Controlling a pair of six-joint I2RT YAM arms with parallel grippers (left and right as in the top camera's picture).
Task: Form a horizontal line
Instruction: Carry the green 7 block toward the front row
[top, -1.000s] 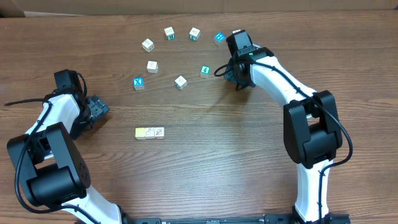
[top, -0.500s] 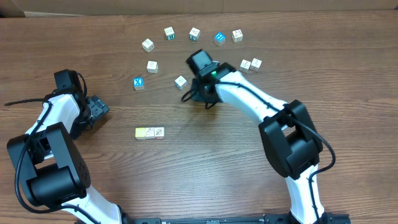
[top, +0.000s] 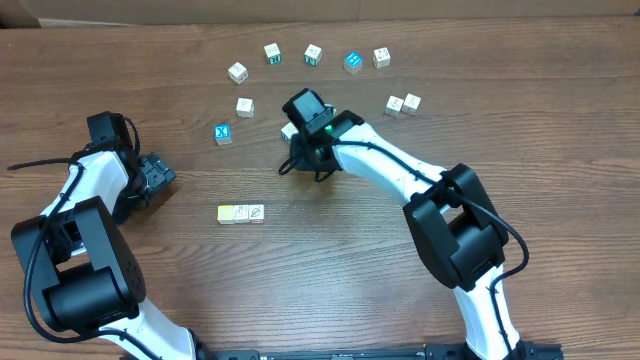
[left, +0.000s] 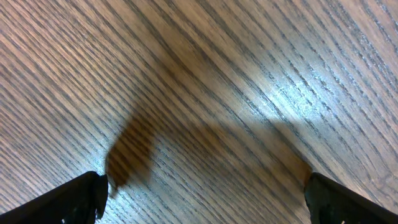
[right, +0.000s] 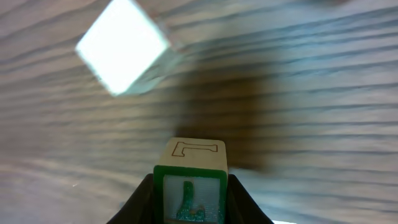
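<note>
My right gripper (top: 304, 158) is shut on a green-edged letter block (right: 189, 186) and holds it above the table's middle; the overhead view hides that block under the wrist. A white block (right: 121, 46) lies just beyond it, and it peeks out beside the wrist in the overhead view (top: 289, 130). Three blocks (top: 241, 213) lie side by side as a short row to the front left. My left gripper (top: 160, 172) is open and empty at the left, over bare wood (left: 205, 196).
Loose blocks lie in an arc at the back: white ones (top: 237, 72) (top: 245, 106), green-marked ones (top: 272, 53) (top: 313, 54), blue ones (top: 352, 62) (top: 223, 133), another (top: 381, 57), and a pair (top: 403, 104) at the right.
My right arm has swept left from the back right to the table's middle, which uncovered the pair of blocks at the right. The left arm has not moved.
</note>
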